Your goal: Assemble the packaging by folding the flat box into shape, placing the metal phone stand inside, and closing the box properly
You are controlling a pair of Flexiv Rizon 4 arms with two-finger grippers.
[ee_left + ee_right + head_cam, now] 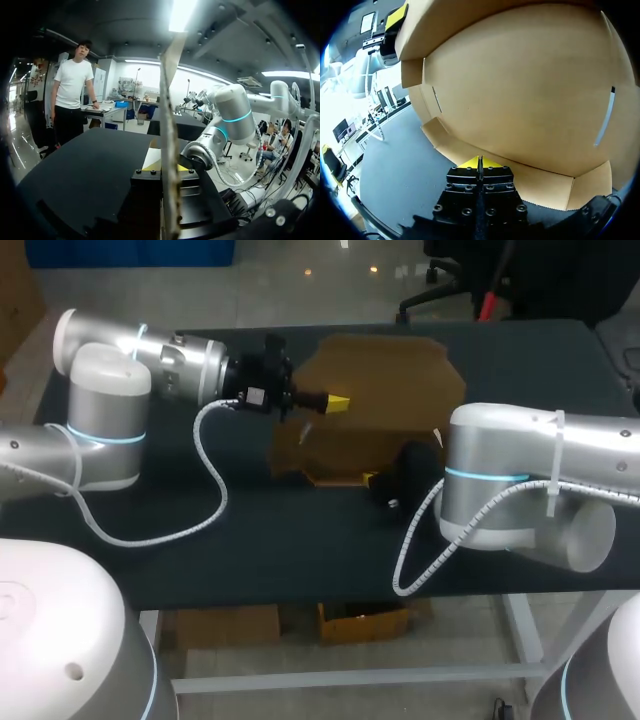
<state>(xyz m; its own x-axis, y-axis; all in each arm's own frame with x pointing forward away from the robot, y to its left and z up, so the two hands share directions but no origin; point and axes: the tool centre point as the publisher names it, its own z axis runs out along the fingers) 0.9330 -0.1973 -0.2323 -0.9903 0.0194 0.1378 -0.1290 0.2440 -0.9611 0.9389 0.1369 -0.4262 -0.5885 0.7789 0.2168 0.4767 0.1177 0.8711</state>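
Cardboard box (385, 390), not yet folded into shape, stood in the middle of the dark table (250, 540), tilted up from it, with its near flaps down by the tabletop and its broad panel leaning away. Your left gripper (338, 402) came in from the left and held the box at its raised left edge. In the left wrist view the sheet ran edge-on straight between the two yellow tips, which were clenched on it from both sides. Your right gripper (480, 162) sat at the near side of the box, low, just at the fold where the bottom flap met the big panel. Its fingers were pressed together with only a thin line between them, and you could not tell whether any cardboard was pinched there. Both arms were close to the box, the right one nearer to you.
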